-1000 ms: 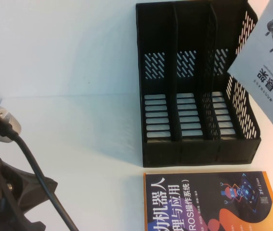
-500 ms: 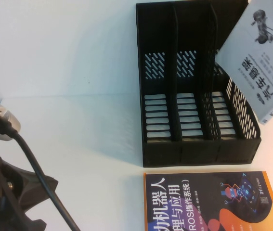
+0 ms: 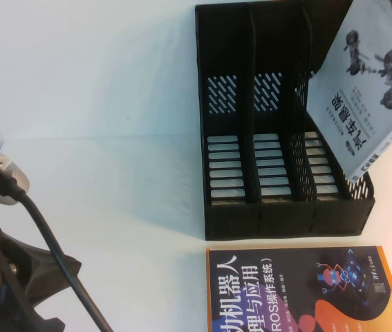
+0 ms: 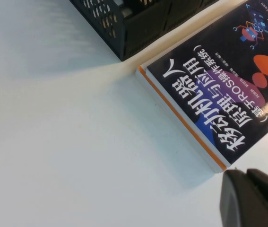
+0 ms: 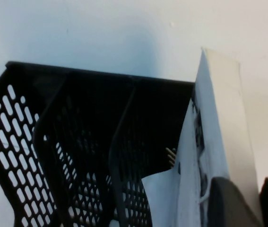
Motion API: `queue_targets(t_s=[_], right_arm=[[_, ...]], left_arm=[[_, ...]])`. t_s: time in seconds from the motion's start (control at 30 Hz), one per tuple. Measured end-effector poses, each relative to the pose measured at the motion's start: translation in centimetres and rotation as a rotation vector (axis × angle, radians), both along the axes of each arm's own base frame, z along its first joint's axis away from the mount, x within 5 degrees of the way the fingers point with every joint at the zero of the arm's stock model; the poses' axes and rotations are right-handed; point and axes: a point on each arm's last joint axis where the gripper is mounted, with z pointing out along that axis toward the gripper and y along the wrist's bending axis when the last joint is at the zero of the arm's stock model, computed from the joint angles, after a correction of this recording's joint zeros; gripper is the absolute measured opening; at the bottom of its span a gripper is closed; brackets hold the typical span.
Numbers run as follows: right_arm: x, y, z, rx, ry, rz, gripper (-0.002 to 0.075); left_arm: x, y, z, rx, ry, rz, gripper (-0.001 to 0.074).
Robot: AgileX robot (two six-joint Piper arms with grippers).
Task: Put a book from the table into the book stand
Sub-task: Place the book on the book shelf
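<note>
**A:** How far along from the high view?

**B:** I see the book [image 3: 365, 104] lifted off the surface [image 3: 99, 138], tilted over the book stand [image 3: 278, 117], above its rightmost compartment. Not seated yet. My right gripper is out of view there. The navy book [image 3: 306, 290] lies flat.

**A:** Left wrist view?

**B:** The left gripper [image 4: 256, 198] is parked high above the table, left of the navy book; whether its jaws are open I cannot tell.

**A:** Right wrist view?

**B:** The right gripper [image 5: 247, 203] has its jaws clamped on the book's edge, with the stand beyond them. I judge lowering and releasing are left.
</note>
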Motion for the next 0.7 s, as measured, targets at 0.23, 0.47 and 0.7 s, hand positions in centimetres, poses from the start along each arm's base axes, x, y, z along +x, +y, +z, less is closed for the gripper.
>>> queue_targets(t_s=[0.23,0.47,0.7], right_arm=[[1.5,1.6,-1.9,-0.035,0.023,0.022,0.0132],[1.6,2.0,-2.3,-0.062,0.029,0.031,0.0138],[1.6,2.4,-1.4,0.007,-0.014,0.026,0.0386]], left_arm=[[0.0,0.0,0.0,0.006,-0.004,0.002,-0.0003],[0.0,0.0,0.0,0.006,-0.004,0.002,-0.0003],[0.0,0.0,0.0,0.006,-0.005,0.002,-0.0003]])
